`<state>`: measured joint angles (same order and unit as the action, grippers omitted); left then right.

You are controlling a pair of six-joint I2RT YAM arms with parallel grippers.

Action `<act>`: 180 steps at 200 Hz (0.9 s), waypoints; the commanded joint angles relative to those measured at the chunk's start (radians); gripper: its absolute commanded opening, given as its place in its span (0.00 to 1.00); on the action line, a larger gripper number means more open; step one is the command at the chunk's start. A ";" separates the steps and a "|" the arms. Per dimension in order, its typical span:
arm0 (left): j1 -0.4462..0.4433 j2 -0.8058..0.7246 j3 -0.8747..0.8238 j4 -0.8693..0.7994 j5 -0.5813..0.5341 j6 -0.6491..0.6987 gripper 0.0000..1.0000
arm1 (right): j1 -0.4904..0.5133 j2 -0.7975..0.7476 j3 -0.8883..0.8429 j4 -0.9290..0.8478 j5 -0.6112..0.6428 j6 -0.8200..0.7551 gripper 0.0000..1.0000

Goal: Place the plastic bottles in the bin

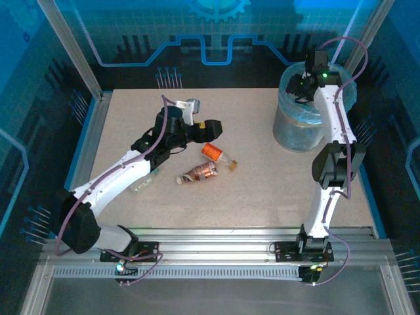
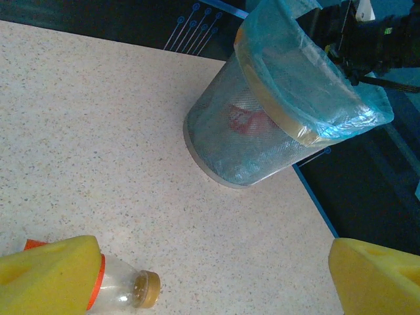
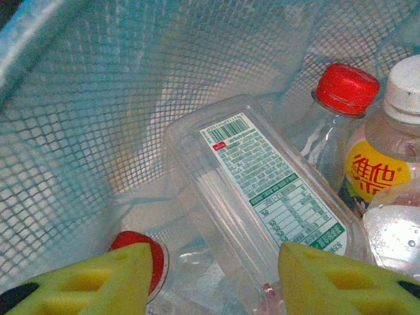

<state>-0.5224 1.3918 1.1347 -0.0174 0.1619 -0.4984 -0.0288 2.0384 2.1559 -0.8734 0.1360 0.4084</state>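
Two bottles (image 1: 211,152) spotted right by the left gripper (image 1: 211,128), well off from the bin (image 1: 295,128)
Left jaws are spread wide, orange bottle (image 2: 121,292) tucked under one pad (image 2: 52,275), axis along the closing line, so a wrist turn's likely needed. Right gripper (image 3: 220,275) is moving over the bin, part-open, empty.

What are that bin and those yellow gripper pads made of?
The bin looks like fine see-through mesh, metal or plastic I can't tell, lined with a thin glossy blue bag. The yellow pads look like matte, smooth moulded rubber or plastic.
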 commanded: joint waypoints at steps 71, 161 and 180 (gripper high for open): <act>0.007 -0.126 -0.033 -0.088 -0.136 0.097 0.91 | 0.056 -0.250 0.006 0.037 -0.014 0.024 0.69; 0.035 -0.377 -0.244 -0.347 -0.312 0.182 0.93 | 0.554 -0.614 -0.711 0.477 -0.247 -0.333 0.69; 0.038 -0.411 -0.311 -0.367 -0.321 0.160 0.93 | 0.654 -0.536 -0.724 0.403 -0.192 -0.393 0.69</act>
<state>-0.4950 1.0225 0.8955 -0.2951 -0.1104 -0.3408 0.5301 1.4265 1.4643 -0.4847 -0.0307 0.1719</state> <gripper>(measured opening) 0.925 0.691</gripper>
